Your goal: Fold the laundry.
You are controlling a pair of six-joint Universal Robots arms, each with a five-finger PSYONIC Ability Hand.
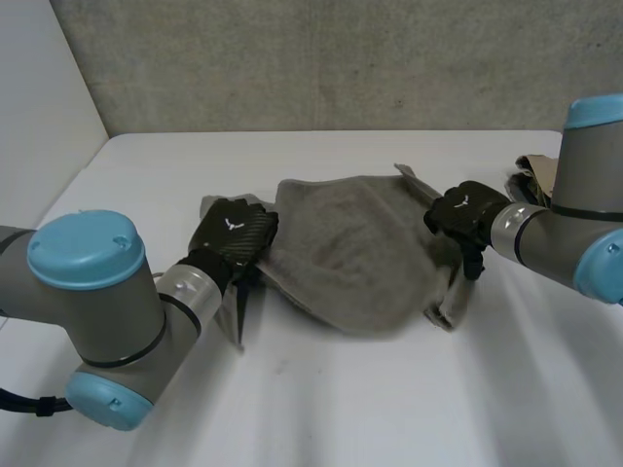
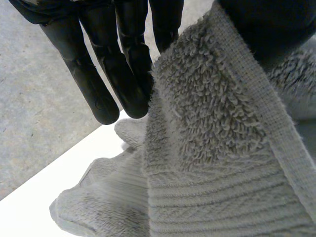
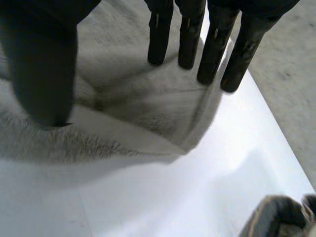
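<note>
We have the grey towel mid-table, bunched up and partly lifted off the white table, held by the left hand only. The left hand is at the towel's left edge and the right hand at its right edge, well apart. Left wrist view: fingers are straight and pressed together on the far side of the hemmed edge, thumb on the near side, so we read a pinch on the hem. The rest of the cloth piles below the fingertips onto the table. Right wrist view: fingers are straight, slightly spread, tips on the cloth. The thumb sits opposite them but wide apart, so the hand is open, not pinching. That corner is off the surface, with shadow under it. Head view also shows a strip of towel hanging from the left hand down to the table. A tan and dark crumpled bundle sits near the table's far right edge, behind the right arm, apart from the towel; we can't tell what it is. A grey concrete wall stands behind the table.
</note>
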